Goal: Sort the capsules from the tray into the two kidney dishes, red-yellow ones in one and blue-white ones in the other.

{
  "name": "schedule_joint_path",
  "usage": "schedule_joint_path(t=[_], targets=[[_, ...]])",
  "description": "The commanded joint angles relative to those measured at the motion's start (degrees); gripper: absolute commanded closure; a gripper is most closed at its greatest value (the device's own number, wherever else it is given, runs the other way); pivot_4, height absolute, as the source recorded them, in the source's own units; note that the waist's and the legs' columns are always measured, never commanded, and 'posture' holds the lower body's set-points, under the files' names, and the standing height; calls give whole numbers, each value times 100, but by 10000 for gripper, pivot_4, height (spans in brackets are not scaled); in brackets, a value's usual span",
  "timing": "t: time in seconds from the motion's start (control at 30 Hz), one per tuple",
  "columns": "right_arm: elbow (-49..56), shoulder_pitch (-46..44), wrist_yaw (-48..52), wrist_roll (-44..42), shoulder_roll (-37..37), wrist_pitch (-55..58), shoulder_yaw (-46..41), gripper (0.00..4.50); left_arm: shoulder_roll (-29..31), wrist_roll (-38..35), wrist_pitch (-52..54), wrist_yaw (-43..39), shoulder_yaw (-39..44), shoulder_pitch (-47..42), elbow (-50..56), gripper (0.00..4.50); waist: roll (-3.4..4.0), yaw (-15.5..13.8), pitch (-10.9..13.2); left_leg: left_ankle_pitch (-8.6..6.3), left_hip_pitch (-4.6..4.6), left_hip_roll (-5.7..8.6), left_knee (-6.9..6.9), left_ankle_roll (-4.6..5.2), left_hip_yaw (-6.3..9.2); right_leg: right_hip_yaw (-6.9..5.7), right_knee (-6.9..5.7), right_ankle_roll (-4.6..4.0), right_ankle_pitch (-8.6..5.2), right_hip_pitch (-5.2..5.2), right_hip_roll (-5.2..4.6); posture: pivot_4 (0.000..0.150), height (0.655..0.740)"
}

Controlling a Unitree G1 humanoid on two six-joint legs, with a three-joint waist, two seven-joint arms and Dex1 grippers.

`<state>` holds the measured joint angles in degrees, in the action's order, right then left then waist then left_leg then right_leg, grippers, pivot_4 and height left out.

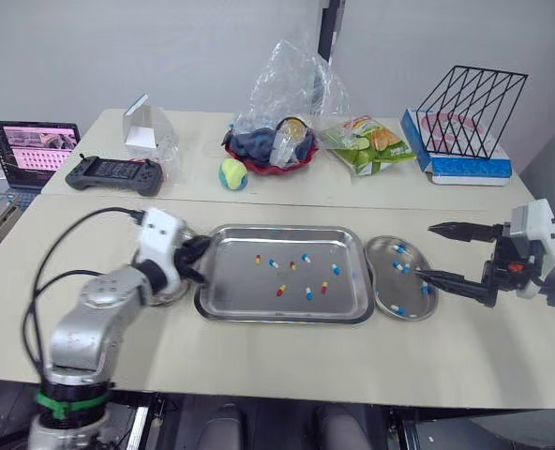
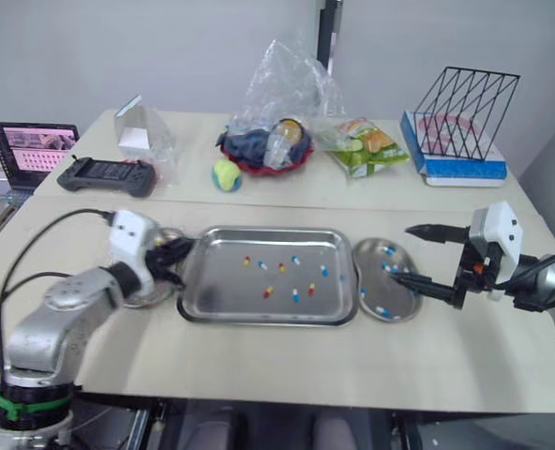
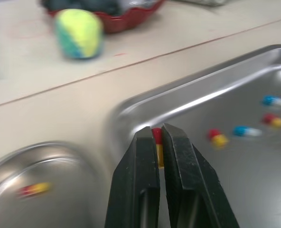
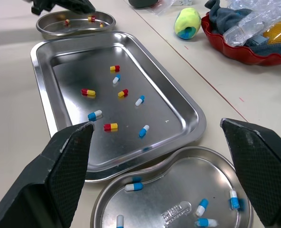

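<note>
A steel tray point(image 1: 231, 286) sits mid-counter with red-yellow and blue-white capsules point(image 4: 110, 127) scattered in it. The left gripper point(image 3: 160, 130) is at the tray's left edge, its jaws pinched on a red-yellow capsule point(image 3: 157, 142). Just beside it, the left kidney dish point(image 3: 50, 161) holds a few red-yellow capsules point(image 3: 33, 189). The right kidney dish point(image 4: 178, 190) touches the tray's right side and holds blue-white capsules point(image 4: 202, 207). The right gripper point(image 1: 425, 250) hovers at that dish's outer side, its jaws spread wide and holding nothing.
</note>
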<state>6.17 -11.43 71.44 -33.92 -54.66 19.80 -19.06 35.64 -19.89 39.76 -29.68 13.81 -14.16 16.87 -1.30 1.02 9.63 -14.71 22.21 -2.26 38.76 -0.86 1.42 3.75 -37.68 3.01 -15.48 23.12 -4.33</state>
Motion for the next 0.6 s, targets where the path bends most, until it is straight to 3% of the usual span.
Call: schedule_joint_path(t=[0.03, 0.2, 0.57, 0.6], targets=[[-69, -209, 118, 9, -11, -103, 101, 0, 483, 125, -459, -311, 362, -15, -423, 44931, 1, -7, 0, 0, 1, 2, -1, 0, -1, 0, 3, 0, 0, 0, -2, 1500, 7174], [-224, -459, 133, 67, 21, -121, 275, 0, 850, 118, -642, -554, 499, -14, -970, 44931, -2, -56, 2, 0, 13, 8, 3, 0, -1, -2, 7, 1, 0, 1, -11, 1500, 7174], [-302, -497, 228, 113, -28, -99, 299, 0, 820, 57, -834, -821, 417, 14, -1533, 44931, -2, -29, 2, 0, 14, 6, 0, 0, -1, -1, 6, 1, 0, 3, -9, 1500, 7174], [-300, -489, 229, 116, -27, -99, 290, 0, 804, 40, -844, -849, 416, 19, -1524, 41275, -2, -30, 2, 0, 14, 6, 0, 0, -1, -1, 6, 1, 0, 3, -9, 1500, 7174]])
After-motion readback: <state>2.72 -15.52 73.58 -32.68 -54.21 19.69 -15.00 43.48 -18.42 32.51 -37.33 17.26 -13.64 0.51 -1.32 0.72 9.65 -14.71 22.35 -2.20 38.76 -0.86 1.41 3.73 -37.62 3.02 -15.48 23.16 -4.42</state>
